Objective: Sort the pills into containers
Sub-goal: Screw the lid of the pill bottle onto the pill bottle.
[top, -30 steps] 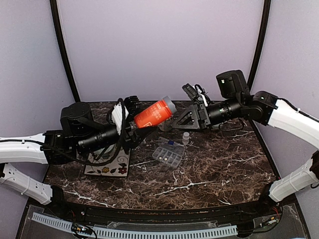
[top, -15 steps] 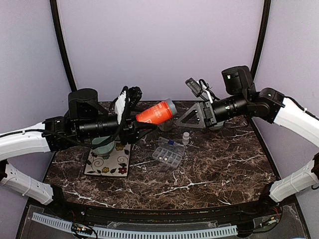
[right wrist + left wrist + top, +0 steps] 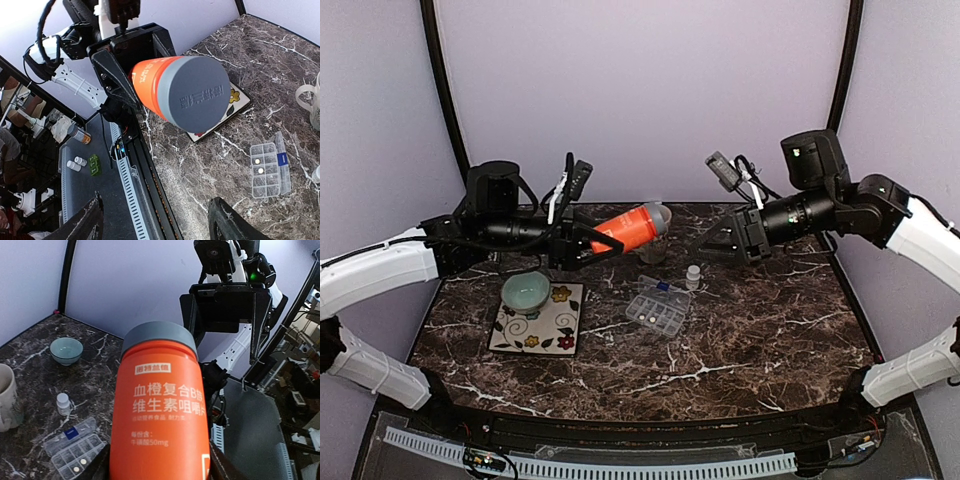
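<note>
My left gripper [image 3: 592, 243] is shut on an orange bottle [image 3: 628, 228] with a grey cap [image 3: 192, 95], held on its side above the table. In the left wrist view the bottle [image 3: 160, 405] fills the space between the jaws of that gripper [image 3: 160, 467]. My right gripper [image 3: 717, 243] is open and faces the cap from a short way off; nothing lies between the jaws of this gripper [image 3: 157, 222]. Below lies the clear organiser box [image 3: 658, 311], its containers holding a few white pills [image 3: 257, 161].
A small white vial [image 3: 692, 276] stands just behind the organiser. A pale green bowl [image 3: 525, 291] sits on a flowered tile [image 3: 535, 328] at the left. A cream mug [image 3: 6, 397] and another green bowl [image 3: 66, 349] stand further back.
The left arm has come down a little and turned with the bottle, uncovering the bowl on the tile. The right gripper has moved right, away from the cap.
</note>
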You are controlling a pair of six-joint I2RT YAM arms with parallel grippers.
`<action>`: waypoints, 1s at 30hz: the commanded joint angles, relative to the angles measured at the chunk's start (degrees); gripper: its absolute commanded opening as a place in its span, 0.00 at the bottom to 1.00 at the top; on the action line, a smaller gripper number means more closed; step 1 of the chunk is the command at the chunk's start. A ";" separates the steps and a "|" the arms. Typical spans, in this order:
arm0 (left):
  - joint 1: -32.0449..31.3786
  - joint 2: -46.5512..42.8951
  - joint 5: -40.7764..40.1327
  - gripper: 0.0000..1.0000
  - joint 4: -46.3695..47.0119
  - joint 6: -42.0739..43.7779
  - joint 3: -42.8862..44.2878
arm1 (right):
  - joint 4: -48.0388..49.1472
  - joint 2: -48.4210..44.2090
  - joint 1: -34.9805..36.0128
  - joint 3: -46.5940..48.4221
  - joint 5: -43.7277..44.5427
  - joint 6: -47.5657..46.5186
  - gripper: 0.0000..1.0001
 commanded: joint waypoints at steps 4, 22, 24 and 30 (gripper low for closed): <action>2.93 4.85 21.01 0.00 10.12 -14.90 1.30 | 0.10 -1.33 0.68 -1.12 4.74 -5.88 0.72; 4.70 10.09 32.50 0.00 25.21 -30.03 -1.57 | 4.35 1.49 1.84 -1.17 3.38 -9.45 0.72; 4.70 10.52 32.89 0.00 25.58 -30.31 -1.51 | 4.41 2.05 2.16 -0.61 3.02 -9.75 0.72; 4.70 11.86 34.49 0.00 27.39 -32.03 -1.54 | 4.95 3.78 3.00 0.82 2.43 -10.22 0.72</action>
